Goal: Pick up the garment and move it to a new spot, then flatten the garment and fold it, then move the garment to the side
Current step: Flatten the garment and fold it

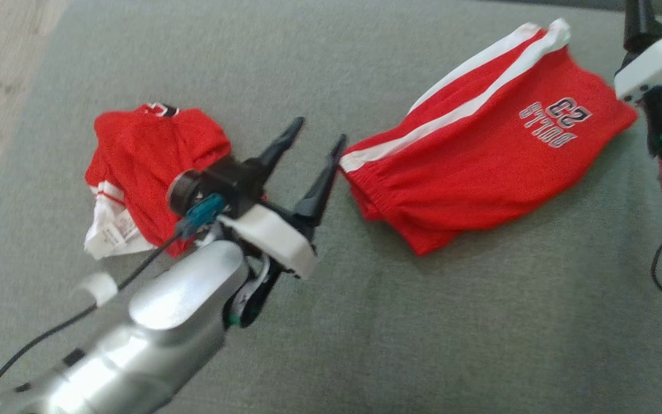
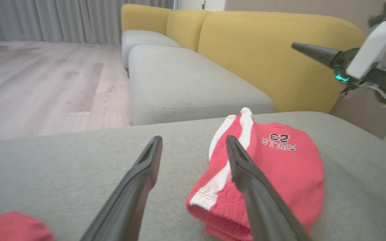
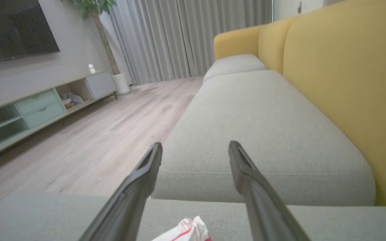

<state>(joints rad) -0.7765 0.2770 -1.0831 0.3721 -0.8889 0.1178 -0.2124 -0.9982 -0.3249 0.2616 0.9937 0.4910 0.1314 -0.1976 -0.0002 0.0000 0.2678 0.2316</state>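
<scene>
Grey-green woven sofa seat (image 1: 365,322), broad and flat, is my work surface. A mustard-yellow padded backrest (image 2: 273,57) runs behind it, and a pale wood-plank floor (image 3: 112,134) lies past its edge.

Item 1. Left pincer (image 1: 320,130): two long dark fingers, spread wide, nothing between them. It hangs low over the seat; I cannot tell whether the tips touch the fabric.

Item 2. Red sports shorts with white side stripes and a "BULLS 23" print (image 1: 469,167): lying on the seat, seemingly doubled over, with the gathered waistband end nearest the left pincer. The waistband corner sits just beside that pincer's right fingertip. From the left wrist camera, that finger crosses in front of the white stripe. I cannot tell whether they touch.

Item 3. Crumpled red jersey with white trim (image 1: 141,155): on the seat to the left pincer's left, back beside its wrist, which hides part of it. It lies well apart from the shorts, with the left pincer between the two.

Item 4. Right pincer (image 3: 195,144): fingers wide apart, holding nothing. A corner of red-and-white cloth (image 3: 186,231) shows just beneath the gap between its fingers. Ahead of its tips lies the neighbouring seat cushion.

Item 5. Background, far ahead of the right pincer: grey pleated curtains (image 3: 179,36), a long low cabinet with pale green drawers (image 3: 35,107), a dark wall screen (image 3: 12,26) and a white ribbed plant pot (image 3: 121,82).
</scene>
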